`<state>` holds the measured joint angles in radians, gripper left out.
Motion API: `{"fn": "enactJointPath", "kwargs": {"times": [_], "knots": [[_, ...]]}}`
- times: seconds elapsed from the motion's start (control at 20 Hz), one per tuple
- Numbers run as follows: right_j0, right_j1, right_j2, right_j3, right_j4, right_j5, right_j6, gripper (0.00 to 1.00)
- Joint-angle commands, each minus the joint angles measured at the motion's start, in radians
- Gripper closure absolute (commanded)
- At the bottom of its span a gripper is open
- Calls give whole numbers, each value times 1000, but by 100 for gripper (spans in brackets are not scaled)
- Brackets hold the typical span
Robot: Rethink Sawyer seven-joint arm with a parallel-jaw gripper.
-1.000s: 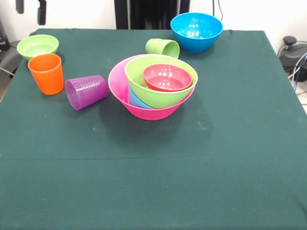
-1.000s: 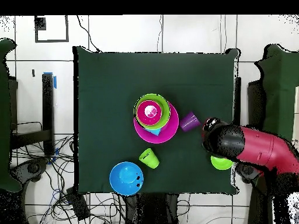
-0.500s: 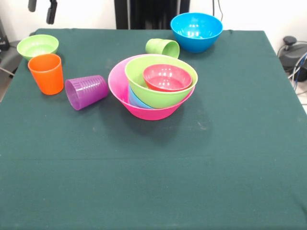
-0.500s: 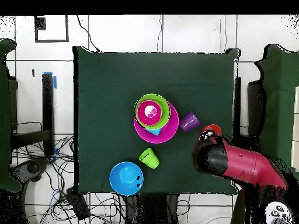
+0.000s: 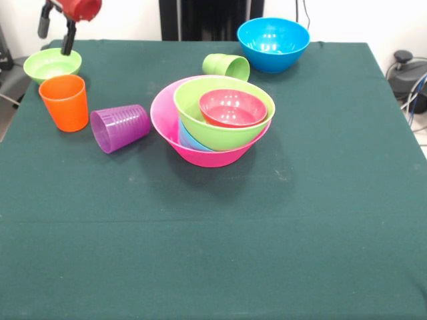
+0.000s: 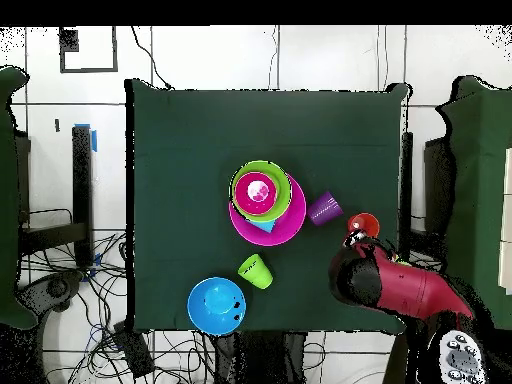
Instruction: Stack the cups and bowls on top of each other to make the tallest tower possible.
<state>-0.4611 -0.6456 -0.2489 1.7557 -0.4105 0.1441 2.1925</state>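
The tower is a large pink bowl [image 5: 162,113] at the table's middle, holding a light blue piece [image 5: 189,139], a green bowl [image 5: 220,137] and a small red bowl [image 5: 232,107]. It shows in the overhead view too [image 6: 292,224]. An orange cup [image 5: 65,101] stands upright at the left. A purple cup [image 5: 121,127] lies on its side beside it. A light green cup [image 5: 226,66] lies on its side behind the tower. My gripper [image 5: 55,32] is open and empty, hanging above a small green bowl [image 5: 52,65] at the far left corner.
A medium blue bowl [image 5: 273,43] stands at the far edge, right of the light green cup. In the overhead view the red arm [image 6: 400,288] covers the small green bowl, with the orange cup [image 6: 364,224] just beyond it. Cables lie off the table.
The gripper has moved right and lower in the front view, and the red wrist now shows. In the overhead view the arm swung off the orange cup, which is now uncovered.
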Motion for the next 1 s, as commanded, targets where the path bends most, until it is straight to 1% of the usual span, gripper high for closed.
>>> {"fn": "enactJointPath", "kwargs": {"times": [0.05, 0.15, 0.4, 0.65, 1.0], "knots": [[51, 132, 9, -32, 54, -76, 179, 0], [62, 135, -1, -31, 71, -79, 175, 0], [64, 155, -1, -47, 95, -96, 151, 0], [67, 199, 3, -113, 104, -96, 118, 0], [62, 193, 15, -140, 99, -64, 91, 0]]}}
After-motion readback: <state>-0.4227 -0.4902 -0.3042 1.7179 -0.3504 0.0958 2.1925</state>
